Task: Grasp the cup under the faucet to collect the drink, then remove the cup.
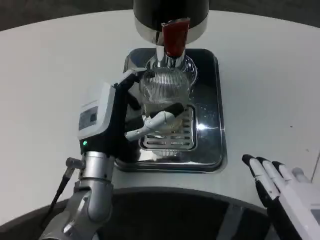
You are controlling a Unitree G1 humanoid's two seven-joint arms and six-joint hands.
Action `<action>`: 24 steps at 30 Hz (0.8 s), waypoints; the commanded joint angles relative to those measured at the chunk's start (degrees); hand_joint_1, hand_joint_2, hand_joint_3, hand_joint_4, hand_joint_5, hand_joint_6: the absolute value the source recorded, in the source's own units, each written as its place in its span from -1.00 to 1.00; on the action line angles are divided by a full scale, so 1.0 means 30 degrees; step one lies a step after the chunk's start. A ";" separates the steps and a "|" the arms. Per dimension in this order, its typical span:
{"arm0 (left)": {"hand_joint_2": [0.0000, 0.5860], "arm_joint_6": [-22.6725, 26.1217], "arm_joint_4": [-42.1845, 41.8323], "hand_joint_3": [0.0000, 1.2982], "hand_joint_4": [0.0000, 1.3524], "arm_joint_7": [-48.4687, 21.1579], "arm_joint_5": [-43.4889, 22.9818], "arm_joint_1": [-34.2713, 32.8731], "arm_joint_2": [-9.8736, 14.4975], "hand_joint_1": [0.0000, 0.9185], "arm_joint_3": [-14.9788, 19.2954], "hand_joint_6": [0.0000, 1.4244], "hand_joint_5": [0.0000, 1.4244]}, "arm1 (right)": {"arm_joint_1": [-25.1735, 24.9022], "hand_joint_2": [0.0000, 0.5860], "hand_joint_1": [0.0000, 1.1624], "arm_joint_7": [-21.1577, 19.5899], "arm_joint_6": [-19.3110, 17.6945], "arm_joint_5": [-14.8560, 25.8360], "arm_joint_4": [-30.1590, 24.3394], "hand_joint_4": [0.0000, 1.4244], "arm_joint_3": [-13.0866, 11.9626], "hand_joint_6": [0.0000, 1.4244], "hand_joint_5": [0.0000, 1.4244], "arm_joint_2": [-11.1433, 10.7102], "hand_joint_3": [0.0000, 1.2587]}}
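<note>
Here left hand (125,112) fingers (160,120) apparently opening around cup (165,90); right hand (285,187) flat, spread.

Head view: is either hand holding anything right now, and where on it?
The left hand is letting go of the clear ribbed cup, fingers opening around its side wall, under the faucet. The right hand holds nothing, fingers apart.

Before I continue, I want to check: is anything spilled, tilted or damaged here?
Nothing stands out. The clear cup stands upright under the faucet, being released by the left hand, and the metal tray shows no obvious spill.
</note>
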 commanded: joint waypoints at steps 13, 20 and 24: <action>-1.00 -0.0988 -0.0502 -0.29 -0.40 -0.0313 -0.0356 0.0932 0.0637 -0.71 0.0304 0.64 0.00 | 0.0032 0.06 0.32 -0.0338 -0.0153 0.0079 0.0113 -1.00 0.0093 -1.00 -1.00 -0.0019 -1.00; -1.00 -0.1112 -0.1733 -0.28 -0.39 -0.0456 -0.0561 0.1571 0.0772 -0.72 0.0718 0.64 0.00 | 0.0151 0.06 0.32 -0.0430 -0.0163 0.0062 0.0130 -1.00 0.0175 -1.00 -1.00 0.0029 -1.00; -1.00 -0.1038 -0.3299 -0.28 -0.39 -0.0639 -0.0860 0.2426 0.1182 -0.74 0.1278 0.64 0.00 | 0.0236 0.06 0.32 -0.0507 -0.0171 0.0070 0.0155 -1.00 0.0215 -1.00 -1.00 0.0014 -1.00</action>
